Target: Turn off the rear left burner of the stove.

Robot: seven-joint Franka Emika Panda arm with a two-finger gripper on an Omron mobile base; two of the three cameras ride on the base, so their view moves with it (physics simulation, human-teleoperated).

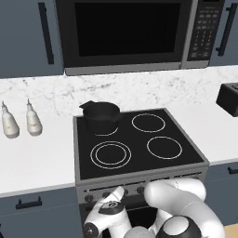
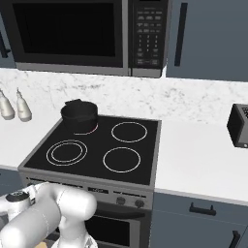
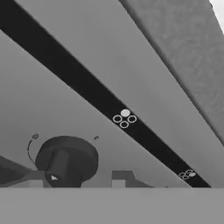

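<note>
The stove (image 1: 135,139) is a grey range with a black glass top and a row of small dark knobs (image 2: 121,200) on its front panel. A black pot (image 1: 101,116) stands on the rear left burner (image 1: 110,133), leaving just an arc of its ring visible. In the right base view that burner's (image 2: 90,130) arc glows reddish beside the pot (image 2: 79,115). My gripper (image 1: 117,192) is at the left part of the knob row. In the hand view a round dark knob (image 3: 65,159) sits between the fingertips of my gripper (image 3: 70,179), which is open with a gap on the right side.
A black microwave (image 1: 125,32) hangs above the stove. Two white bottles (image 1: 21,121) stand on the left counter and a dark toaster (image 1: 228,98) on the right counter. Small burner icons (image 3: 124,118) mark the black panel strip above the knob.
</note>
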